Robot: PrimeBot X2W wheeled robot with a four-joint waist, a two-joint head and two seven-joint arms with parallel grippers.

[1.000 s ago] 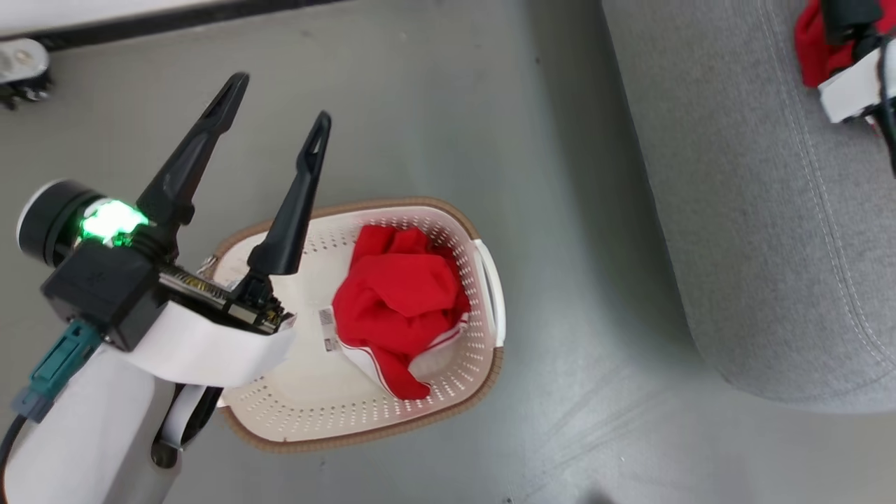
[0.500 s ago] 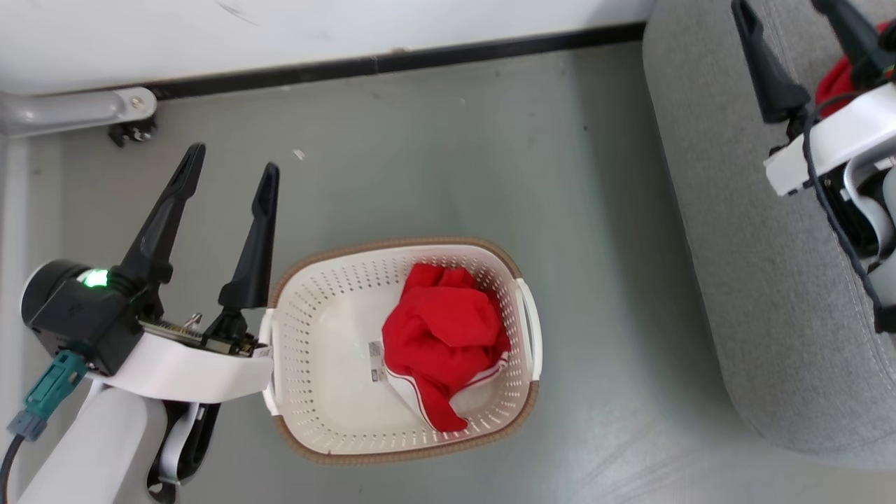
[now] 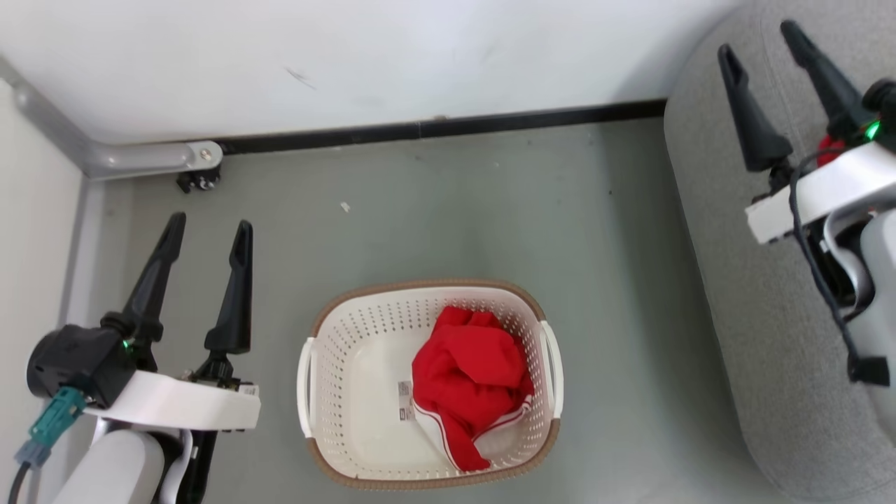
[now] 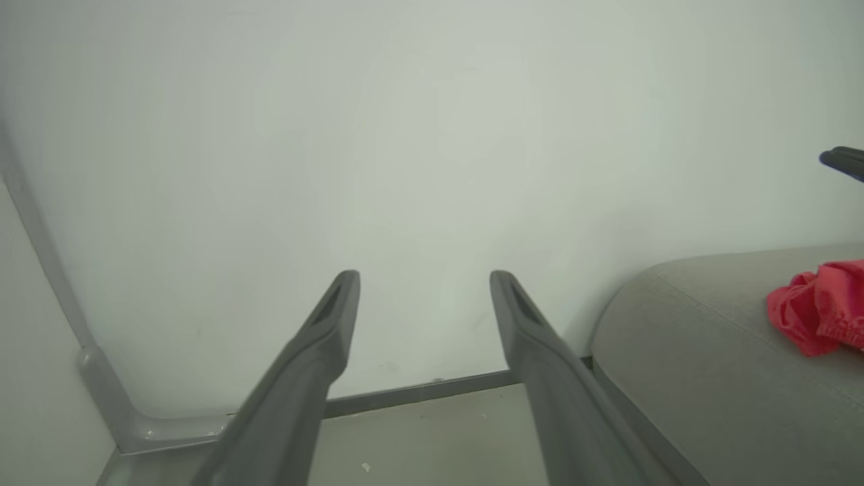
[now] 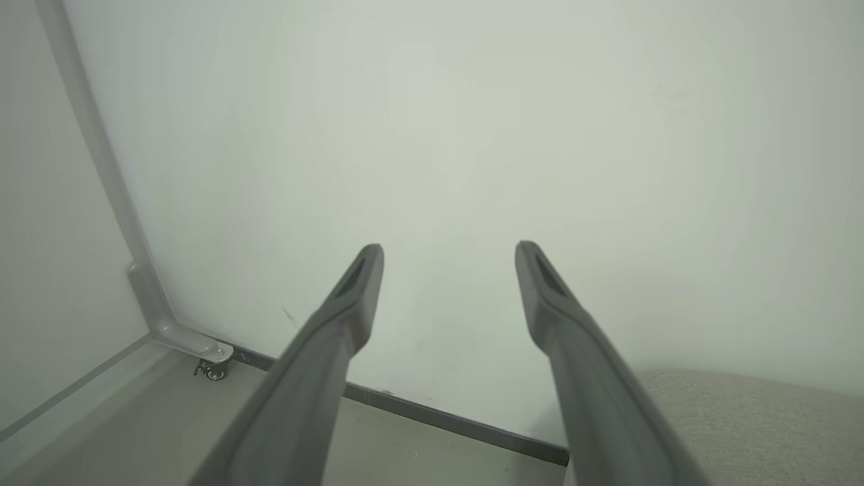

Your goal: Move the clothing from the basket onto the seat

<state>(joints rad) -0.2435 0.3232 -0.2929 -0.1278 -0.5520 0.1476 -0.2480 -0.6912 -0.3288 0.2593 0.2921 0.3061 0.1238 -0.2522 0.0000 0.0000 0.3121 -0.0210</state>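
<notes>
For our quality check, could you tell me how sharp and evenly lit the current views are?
Head view: sharp, evenly lit, soft shadow beside the sofa. Left wrist view: left fingers hazy, soft-edged; wall glare-free. Right wrist view: right fingers equally hazy.

- Head camera has tilted up; wall (image 3: pixel 420 56) and baseboard (image 3: pixel 434 128) now in frame.
- left claw (image 3: pixel 210 222) no longer overlaps basket (image 3: pixel 420 285); stands apart, to its left.
- right claw (image 3: pixel 756 36) fully in frame over seat (image 3: pixel 742 315).
</notes>
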